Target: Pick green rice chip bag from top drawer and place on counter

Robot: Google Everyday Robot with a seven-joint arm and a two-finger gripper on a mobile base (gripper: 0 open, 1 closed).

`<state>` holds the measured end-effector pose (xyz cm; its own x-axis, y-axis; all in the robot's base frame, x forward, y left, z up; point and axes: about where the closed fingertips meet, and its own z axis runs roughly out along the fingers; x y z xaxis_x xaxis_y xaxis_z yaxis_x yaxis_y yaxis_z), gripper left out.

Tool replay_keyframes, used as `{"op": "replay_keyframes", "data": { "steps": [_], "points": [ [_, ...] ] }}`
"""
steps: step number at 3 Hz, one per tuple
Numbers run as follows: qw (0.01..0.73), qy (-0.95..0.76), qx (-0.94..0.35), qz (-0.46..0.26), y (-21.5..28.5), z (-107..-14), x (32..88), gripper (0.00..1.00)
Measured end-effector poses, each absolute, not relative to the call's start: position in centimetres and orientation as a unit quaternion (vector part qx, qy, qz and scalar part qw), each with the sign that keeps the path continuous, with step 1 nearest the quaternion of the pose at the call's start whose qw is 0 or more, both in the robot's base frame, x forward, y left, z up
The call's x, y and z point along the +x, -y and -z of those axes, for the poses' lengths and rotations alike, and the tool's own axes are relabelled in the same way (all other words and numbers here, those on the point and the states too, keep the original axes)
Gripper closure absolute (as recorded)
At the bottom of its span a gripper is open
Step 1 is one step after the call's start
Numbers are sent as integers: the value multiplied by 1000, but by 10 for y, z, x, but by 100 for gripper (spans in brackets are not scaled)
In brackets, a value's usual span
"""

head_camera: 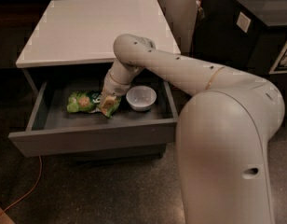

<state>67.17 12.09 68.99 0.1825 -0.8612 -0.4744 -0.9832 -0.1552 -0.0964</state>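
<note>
The green rice chip bag [83,101] lies flat on the floor of the open top drawer [87,136], left of centre. My gripper [106,105] reaches down into the drawer and sits at the bag's right end, touching or just over it. The wrist hides that end of the bag. The white counter [97,27] above the drawer has nothing on it.
A white bowl [141,97] stands in the drawer just right of the gripper. A dark black cabinet [246,27] with a round hole rises at the right. My arm's large pale body [227,153] fills the lower right. An orange cable [22,195] runs over the floor.
</note>
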Motion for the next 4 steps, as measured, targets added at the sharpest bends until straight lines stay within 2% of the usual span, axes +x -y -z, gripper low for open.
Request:
{"op": "replay_keyframes", "data": {
  "steps": [2,3,4],
  "points": [
    [194,-639,-736,-113,-129,-679,698,12],
    [199,-639,-735,-106,-138,-680,704,0],
    [204,-635,-738,-104,-147,-681,712,0]
  ]
}}
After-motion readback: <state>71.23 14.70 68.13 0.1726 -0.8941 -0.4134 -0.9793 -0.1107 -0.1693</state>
